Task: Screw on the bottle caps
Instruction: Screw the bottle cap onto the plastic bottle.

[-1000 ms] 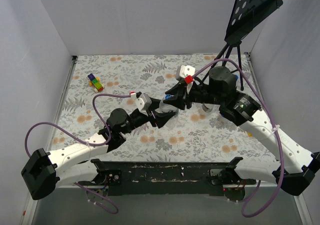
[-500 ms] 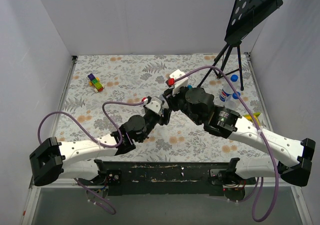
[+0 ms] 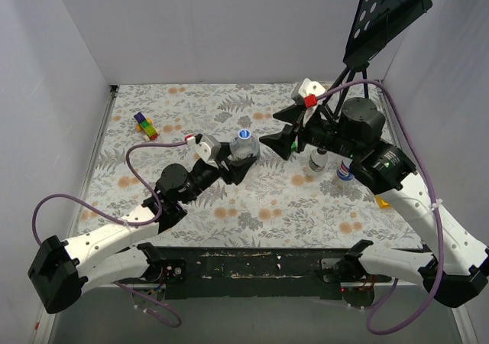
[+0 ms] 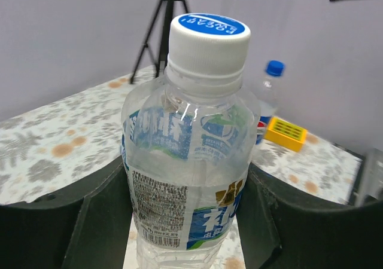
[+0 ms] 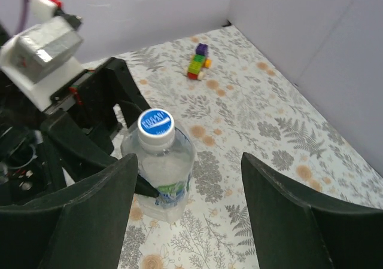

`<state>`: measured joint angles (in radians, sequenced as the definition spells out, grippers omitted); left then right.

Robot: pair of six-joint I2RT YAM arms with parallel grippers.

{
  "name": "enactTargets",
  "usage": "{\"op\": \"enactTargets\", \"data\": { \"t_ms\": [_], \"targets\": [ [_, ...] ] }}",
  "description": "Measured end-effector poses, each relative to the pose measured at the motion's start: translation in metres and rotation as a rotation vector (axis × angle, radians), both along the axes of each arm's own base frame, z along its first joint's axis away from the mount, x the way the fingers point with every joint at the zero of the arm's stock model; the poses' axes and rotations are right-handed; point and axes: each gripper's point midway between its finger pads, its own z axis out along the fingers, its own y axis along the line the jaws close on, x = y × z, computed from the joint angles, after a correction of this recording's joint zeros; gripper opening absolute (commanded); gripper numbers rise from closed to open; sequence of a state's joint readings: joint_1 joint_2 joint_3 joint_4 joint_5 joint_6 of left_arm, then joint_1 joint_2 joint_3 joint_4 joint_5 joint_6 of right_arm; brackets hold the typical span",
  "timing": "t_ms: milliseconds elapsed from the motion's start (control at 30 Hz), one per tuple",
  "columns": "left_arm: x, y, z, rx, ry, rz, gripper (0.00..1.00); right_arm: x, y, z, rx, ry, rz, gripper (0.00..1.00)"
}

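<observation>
One bottle [image 3: 243,148] is held in the air above the middle of the floral-patterned desk [image 3: 130,176], clamped about its labelled body by the left end effector [image 4: 187,221], whose two dark fingers [image 4: 90,227] press against it from either side. The bottle is upright, clear with a blue-and-white label, and a white cap [image 4: 209,37] with a blue printed top sits on its neck; whether that cap is fully screwed down cannot be told. The right end effector [image 3: 269,128] hangs just beside the cap on the bottle's right, its jaws spread wide apart and holding nothing, with no contact visible. In the right wrist view the cap lies ahead of its two dark fingers [image 5: 84,221], closer to the one on the left of that view. Two more bottles [image 3: 319,159] stand to the right, partly hidden behind the right arm; the left wrist view shows one of them with a blue cap, just beside a yellow block [image 4: 286,133]. A small stack of multicoloured toy blocks [image 3: 145,125] lies well apart at the far left of the desk. A black tripod [image 4: 163,24] stands in the far right corner.
</observation>
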<state>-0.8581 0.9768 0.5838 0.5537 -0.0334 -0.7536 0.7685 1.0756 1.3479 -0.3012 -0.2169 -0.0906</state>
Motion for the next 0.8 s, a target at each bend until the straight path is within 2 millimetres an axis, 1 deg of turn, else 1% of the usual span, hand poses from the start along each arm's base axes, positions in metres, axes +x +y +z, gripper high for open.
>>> {"op": "enactTargets", "data": {
  "t_ms": [67, 133, 200, 300, 400, 467, 533, 733, 800],
  "targets": [
    [-0.011, -0.008, 0.002, -0.002, -0.005, -0.093, 0.00, -0.009, 0.002, 0.007, 0.004, -0.014, 0.090, 0.77],
    [-0.024, -0.016, 0.001, 0.003, -0.008, -0.184, 0.00, -0.021, 0.008, 0.009, 0.002, -0.021, 0.193, 0.77],
    [-0.035, -0.022, 0.001, 0.005, -0.012, -0.260, 0.00, -0.032, 0.013, 0.004, -0.006, -0.015, 0.286, 0.77],
    [-0.048, -0.027, 0.004, 0.003, -0.027, -0.345, 0.00, -0.042, 0.020, -0.007, -0.026, 0.010, 0.388, 0.75],
    [-0.058, -0.031, 0.009, -0.008, -0.051, -0.405, 0.00, -0.047, 0.025, -0.017, -0.044, 0.035, 0.468, 0.69],
    [-0.063, -0.033, 0.010, -0.009, -0.058, -0.432, 0.00, -0.051, 0.028, -0.021, -0.051, 0.050, 0.509, 0.62],
    [-0.065, -0.035, 0.008, -0.007, -0.058, -0.452, 0.00, -0.056, 0.030, -0.026, -0.054, 0.070, 0.555, 0.58],
    [-0.068, -0.038, 0.004, 0.002, -0.052, -0.482, 0.00, -0.069, 0.031, -0.025, -0.042, 0.083, 0.634, 0.57],
    [-0.069, -0.038, 0.004, 0.003, -0.053, -0.487, 0.00, -0.072, 0.030, -0.024, -0.037, 0.084, 0.652, 0.55]
  ]
}}
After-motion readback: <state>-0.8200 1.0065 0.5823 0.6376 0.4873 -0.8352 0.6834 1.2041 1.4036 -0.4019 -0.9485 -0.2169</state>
